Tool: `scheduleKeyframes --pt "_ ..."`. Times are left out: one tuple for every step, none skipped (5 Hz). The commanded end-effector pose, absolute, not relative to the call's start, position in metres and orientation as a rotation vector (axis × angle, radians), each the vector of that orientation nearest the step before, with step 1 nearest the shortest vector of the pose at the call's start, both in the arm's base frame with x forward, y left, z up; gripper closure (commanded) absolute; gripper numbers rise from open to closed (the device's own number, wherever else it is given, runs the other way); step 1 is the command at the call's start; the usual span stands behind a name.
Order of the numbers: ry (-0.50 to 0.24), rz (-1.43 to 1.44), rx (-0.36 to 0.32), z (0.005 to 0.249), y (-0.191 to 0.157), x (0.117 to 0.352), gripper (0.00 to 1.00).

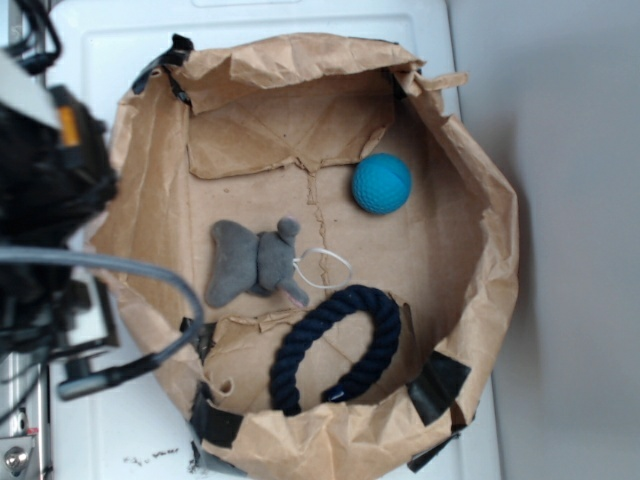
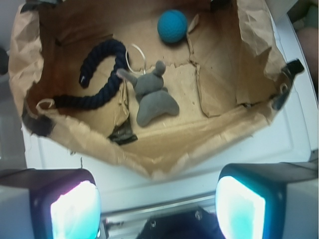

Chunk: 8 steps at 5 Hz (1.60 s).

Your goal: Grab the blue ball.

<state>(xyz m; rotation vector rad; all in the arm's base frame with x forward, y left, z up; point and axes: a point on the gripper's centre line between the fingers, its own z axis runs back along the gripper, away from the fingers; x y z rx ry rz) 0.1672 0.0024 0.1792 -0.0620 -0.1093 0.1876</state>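
Box point(image 1: 480, 300): crumpled brown paper/cardboard, wrinkled walls, black tape at corners, on white surface point(image 1: 300, 25).
Rope ring point(image 1: 340, 345): dark navy, twisted, C-curved, near front wall.
Plush toy point(image 1: 255, 262): grey, soft, w/ white loop.
Blue ball point(image 1: 381, 183): turquoise, round, dimpled matte; on box floor, back right, apart from plush.
Gripper point(image 2: 158, 209): outside box, above its edge; fingers point(image 2: 75, 209) spread apart, holding nothing.
Writing: none legible.

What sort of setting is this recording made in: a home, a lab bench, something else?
Probably a makeshift robot test bench, not a lived-in room: a bin walled with taped brown paper sits on a white surface, holding only a blue ball, a grey plush toy and a navy rope ring.
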Motion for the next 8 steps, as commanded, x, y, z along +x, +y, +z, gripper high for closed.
scheduleKeyframes --pt "-0.223 0.281 -0.059 0.162 0.026 0.210 0.00" --pt "-0.276 0.270 -0.059 0.153 0.023 0.225 0.00" --pt "-0.260 0.290 -0.066 0.149 0.017 0.253 0.00" --pt "-0.289 0.317 -0.070 0.137 0.016 0.275 0.00" --pt "-0.333 0.320 -0.064 0.121 0.016 0.304 0.00" --pt "-0.291 0.278 -0.087 0.115 0.021 0.323 0.00" --pt "-0.291 0.278 -0.087 0.115 0.021 0.323 0.00" --pt "-0.291 0.278 -0.087 0.115 0.021 0.323 0.00"
